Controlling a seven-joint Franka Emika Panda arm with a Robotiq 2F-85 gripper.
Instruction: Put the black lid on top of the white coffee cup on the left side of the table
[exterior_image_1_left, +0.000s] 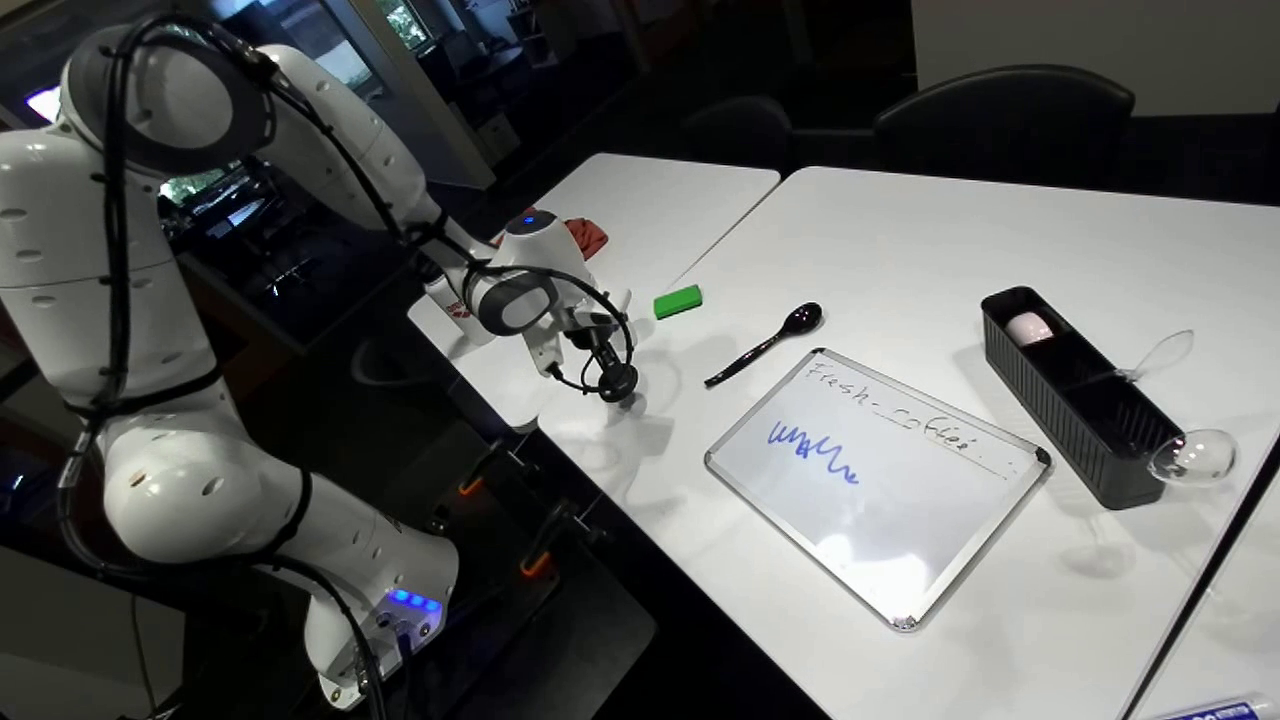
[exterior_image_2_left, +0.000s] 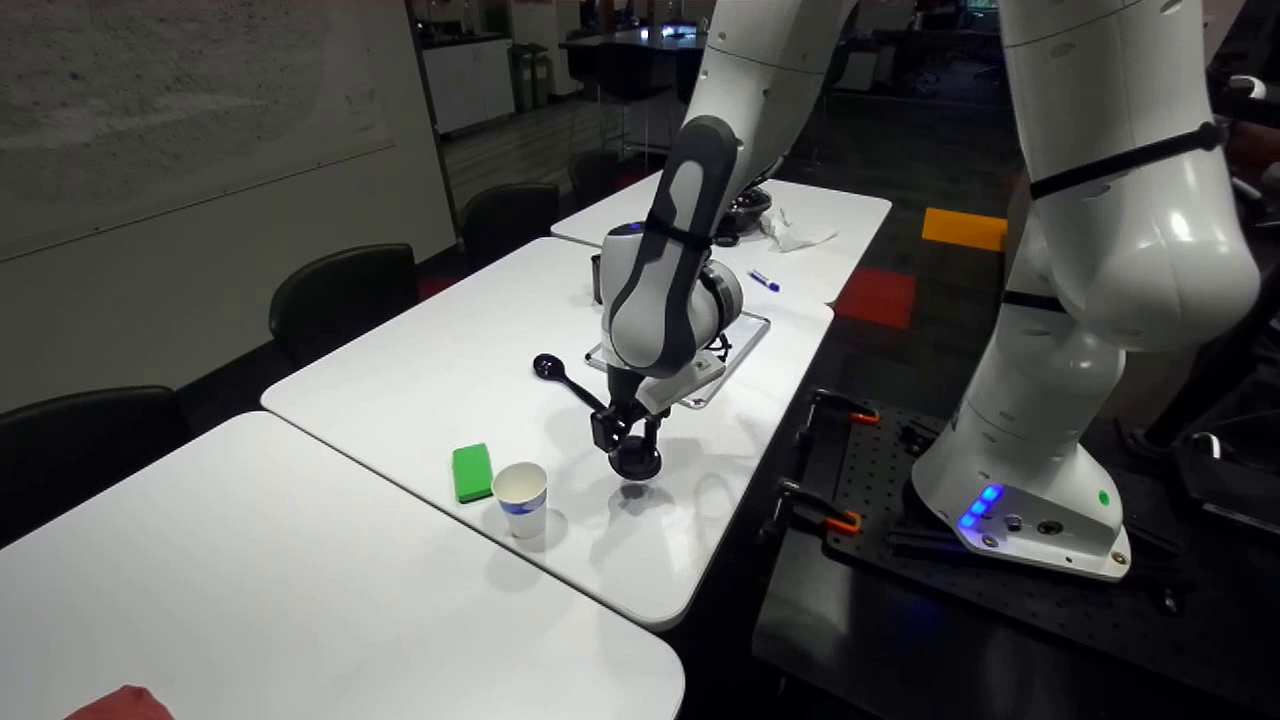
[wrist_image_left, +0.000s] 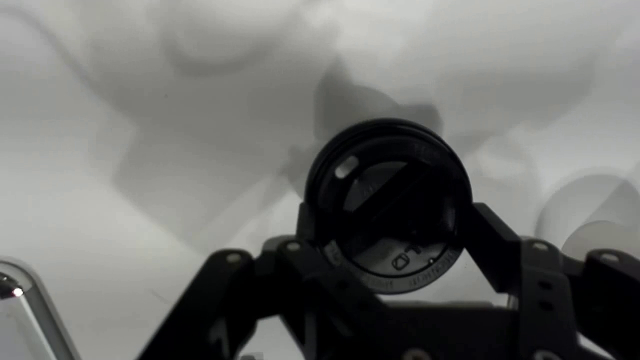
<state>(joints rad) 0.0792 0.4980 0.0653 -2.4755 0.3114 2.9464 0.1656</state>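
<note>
Gripper (wrist_image_left: 393, 220) partly spread, black lid (wrist_image_left: 389, 206) pinched at opposite edges

The arm (exterior_image_1_left: 160, 310) bends at its elbow (exterior_image_1_left: 185, 100), forearm (exterior_image_1_left: 345, 150) slanting down; the pincer (wrist_image_left: 390, 220) points downward, its 2 fingers (wrist_image_left: 492, 245) apart in a grip.

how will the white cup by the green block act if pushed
The white cup probably tips easily, standing tall on a narrower base. It looks thin-walled, so likely light and easily dented. Uncapped, its open top may flex if squeezed.
</note>
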